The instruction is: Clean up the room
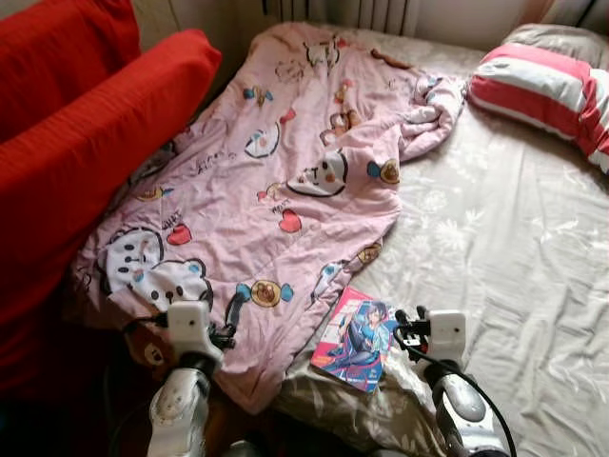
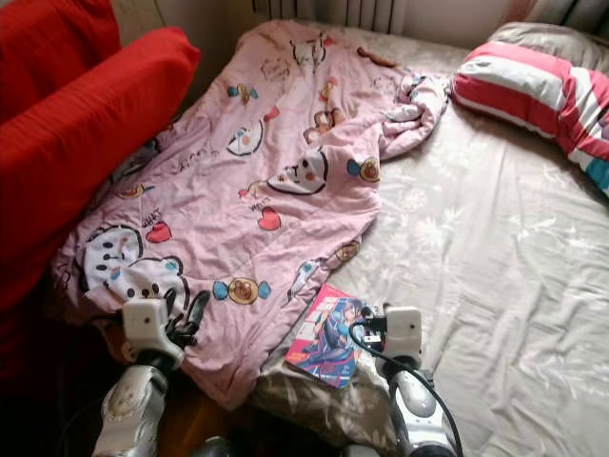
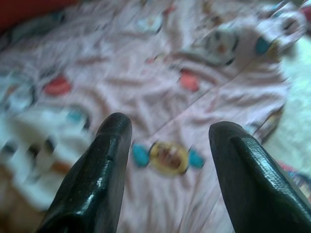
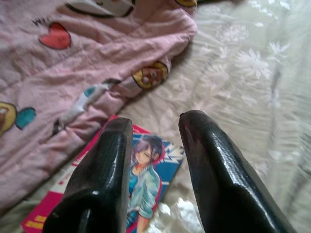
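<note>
A thin pink-bordered comic book (image 1: 356, 344) lies flat near the bed's (image 1: 514, 248) foot edge, partly beside a rumpled pink cartoon-print quilt (image 1: 276, 181). The right end effector (image 4: 154, 127) hovers beside the book, fingers apart, likely lining up a grasp. The left end effector (image 3: 170, 136), also parted, hangs over the quilt's lower corner.

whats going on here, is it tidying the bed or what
The robot stands at the edge of a bed with both arms raised over it. Its left hand is open above a rumpled pink blanket. Its right hand is open beside a comic book that lies on the sheet by the blanket's edge. Neither hand holds anything yet.
</note>
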### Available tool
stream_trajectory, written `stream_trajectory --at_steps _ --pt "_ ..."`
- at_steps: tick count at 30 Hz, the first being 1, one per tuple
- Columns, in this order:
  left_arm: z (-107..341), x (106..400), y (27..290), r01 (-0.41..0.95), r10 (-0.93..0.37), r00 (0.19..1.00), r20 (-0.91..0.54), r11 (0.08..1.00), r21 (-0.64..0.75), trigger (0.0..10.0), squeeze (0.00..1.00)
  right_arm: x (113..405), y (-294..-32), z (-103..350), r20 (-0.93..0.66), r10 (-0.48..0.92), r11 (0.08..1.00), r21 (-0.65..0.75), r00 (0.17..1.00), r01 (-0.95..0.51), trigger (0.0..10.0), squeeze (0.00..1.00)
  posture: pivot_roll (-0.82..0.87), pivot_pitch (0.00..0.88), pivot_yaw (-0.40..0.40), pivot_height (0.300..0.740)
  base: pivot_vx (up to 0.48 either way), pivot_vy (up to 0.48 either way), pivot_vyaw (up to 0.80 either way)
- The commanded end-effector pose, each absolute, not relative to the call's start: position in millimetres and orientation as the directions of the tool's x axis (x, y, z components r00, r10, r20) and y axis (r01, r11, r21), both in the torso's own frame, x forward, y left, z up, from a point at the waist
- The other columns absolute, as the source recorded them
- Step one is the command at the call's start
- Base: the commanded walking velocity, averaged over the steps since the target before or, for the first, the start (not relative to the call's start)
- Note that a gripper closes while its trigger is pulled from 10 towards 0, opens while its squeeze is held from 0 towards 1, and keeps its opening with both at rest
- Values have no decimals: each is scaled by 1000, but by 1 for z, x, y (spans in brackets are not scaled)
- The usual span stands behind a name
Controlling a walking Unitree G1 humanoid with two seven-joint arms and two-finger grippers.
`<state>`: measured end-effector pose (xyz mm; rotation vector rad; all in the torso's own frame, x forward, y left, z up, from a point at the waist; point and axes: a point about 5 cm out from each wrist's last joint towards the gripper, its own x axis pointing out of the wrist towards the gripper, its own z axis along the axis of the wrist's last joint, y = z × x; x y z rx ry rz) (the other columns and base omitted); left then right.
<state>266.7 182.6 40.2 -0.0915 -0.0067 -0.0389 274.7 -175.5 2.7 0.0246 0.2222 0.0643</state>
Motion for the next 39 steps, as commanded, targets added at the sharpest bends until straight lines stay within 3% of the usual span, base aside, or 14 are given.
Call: stream_trajectory --at_steps 1,13,24,29,38,39 --pt "38 263 184 35 -36 999 -11 995 -89 10000 0 267 -177 -4 -250 55 998 33 967 -48 10000 0 -60 276 20 740 0 0 0" --pt "49 273 176 68 -70 997 -21 994 -87 10000 0 269 -169 -8 -297 71 997 32 952 -64 10000 0 -52 286 34 672 0 0 0" --pt "50 271 175 75 -79 996 -39 994 -80 10000 0 275 -166 -7 -331 70 997 34 941 -62 10000 0 -49 286 40 672 0 0 0" --pt "50 272 174 75 -79 996 -43 994 -82 10000 0 276 -165 -6 -325 85 996 24 942 -81 10000 0 -50 280 41 635 0 0 0" --pt "51 273 170 83 -87 995 -51 993 -82 10000 0 278 -165 -8 -376 69 996 -31 924 -87 10000 0 -53 266 45 635 0 0 0" --pt "51 274 170 84 -89 995 -50 993 -81 10000 0 280 -165 -7 -368 70 996 -28 927 -86 10000 753 -50 262 45 635 0 0 0"
